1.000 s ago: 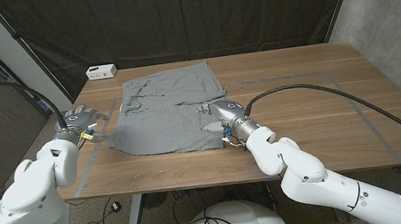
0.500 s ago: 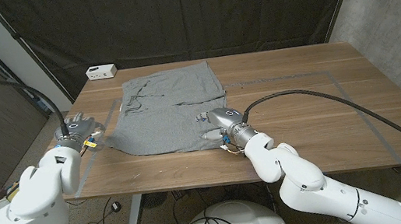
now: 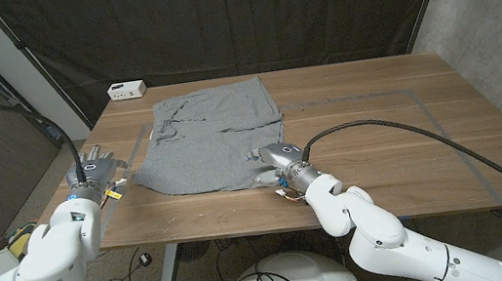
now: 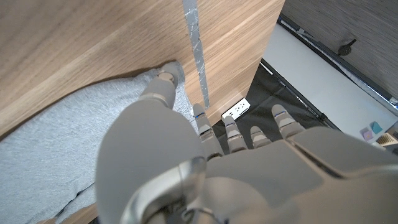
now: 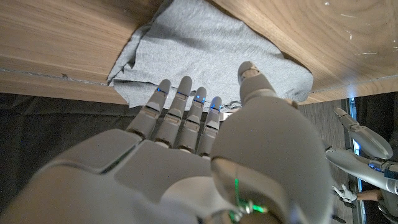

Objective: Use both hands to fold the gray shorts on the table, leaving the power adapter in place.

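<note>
Shorts (image 3: 206, 137) lie spread on the table (image 3: 378, 132), unfolded; the fold is all ahead of you. Adapter (image 3: 127, 89) sits beyond the shorts' far left corner, untouched. Your left hand (image 3: 96, 170) and right hand (image 3: 273, 159) flank the near hem, fingers apart, holding nothing.

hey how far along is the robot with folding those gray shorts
Done: nothing folded yet; the gray shorts lie spread open on the table, and the power adapter sits at the far left corner. In hand: the left hand is at the shorts' left near corner, the right hand at the right near corner; neither plainly grips cloth. Left: gripping and every fold.
</note>
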